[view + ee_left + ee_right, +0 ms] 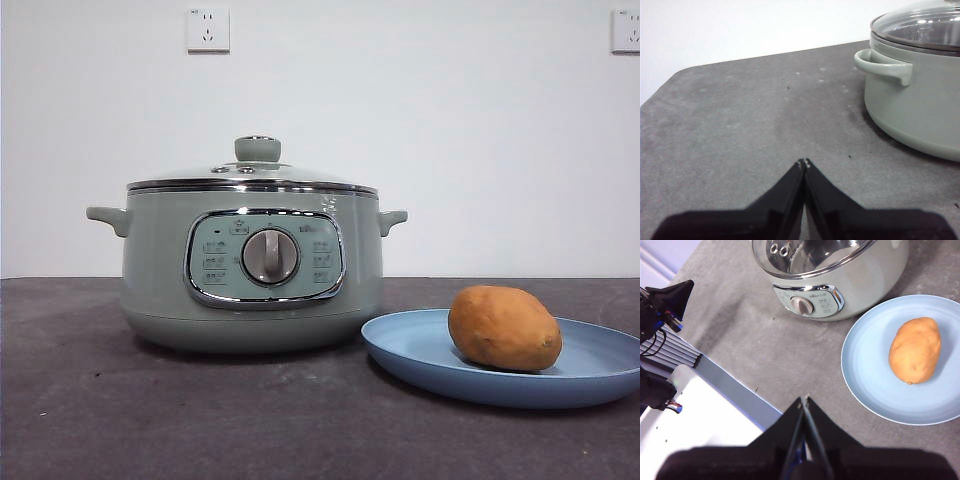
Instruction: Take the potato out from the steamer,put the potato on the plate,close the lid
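Front view: the steamer [252, 275] is standing on the dark grey table [150, 410] with its dial facing the camera. The lid [255, 172] is sitting closed on the steamer's rim, knob upright. The plate [420, 345] is lying just beside the steamer, on the side of the handle nearest it, and I cannot tell whether the two are touching. The potato [504, 327] is resting on the plate. Neither of my grippers is showing here. Two wall sockets [208, 29] are sitting high on the white wall.

Left wrist view: my left gripper [804, 163] is hovering over bare table with its jaws pressed together, tips meeting, gripping nothing. The steamer [915, 105] is standing well apart from it, one side handle turned toward me, the lid [920, 25] seated on top.

Right wrist view: my right gripper [805, 400] is hanging above the table near its front edge, jaws closed tip to tip and carrying nothing. The potato [916, 350] is lying on the plate [865, 375], off-centre. The steamer [840, 285] is standing beyond, with the lid [805, 257] in place.
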Controlling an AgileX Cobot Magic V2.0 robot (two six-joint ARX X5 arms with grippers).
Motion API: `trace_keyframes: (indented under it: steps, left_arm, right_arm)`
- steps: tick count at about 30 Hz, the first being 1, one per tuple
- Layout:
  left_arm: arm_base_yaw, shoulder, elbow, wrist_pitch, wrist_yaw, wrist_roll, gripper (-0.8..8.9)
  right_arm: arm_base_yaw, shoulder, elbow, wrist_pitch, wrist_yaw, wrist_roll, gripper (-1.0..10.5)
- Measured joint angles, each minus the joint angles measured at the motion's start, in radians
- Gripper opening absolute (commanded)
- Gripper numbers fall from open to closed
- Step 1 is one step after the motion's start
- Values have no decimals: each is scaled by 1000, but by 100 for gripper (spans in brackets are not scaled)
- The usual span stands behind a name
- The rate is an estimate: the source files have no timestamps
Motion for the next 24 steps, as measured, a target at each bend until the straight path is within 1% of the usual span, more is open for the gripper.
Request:
trace_keyframes:
  steps: [5,8,10,14,18,21,24]
  left_arm:
    - [0,0,0,0,0,0,-3]
    - [0,0,0,0,0,0,-4]
    - [0,0,0,0,0,0,-3]
    - [0,0,0,0,0,0,-4]
    - [0,0,0,0,0,0,-3]
    - [0,0,0,0,0,0,-3]
    - [0,0,0,0,0,0,-3]
  right_arm:
    - [-17,-12,0,0,0,-32,1]
    - [-80,-64,0,12,0,-74,1]
    - [-135,-114,-1,55,1,-95,1]
    - [-256,-243,-55,254,1,-117,1]
    - [-367,-382,-206,482,17,-128,1]
    - [-413,-468,-356,615,68,-127,1]
    - [-428,-558,-521,730,109,-106,1]
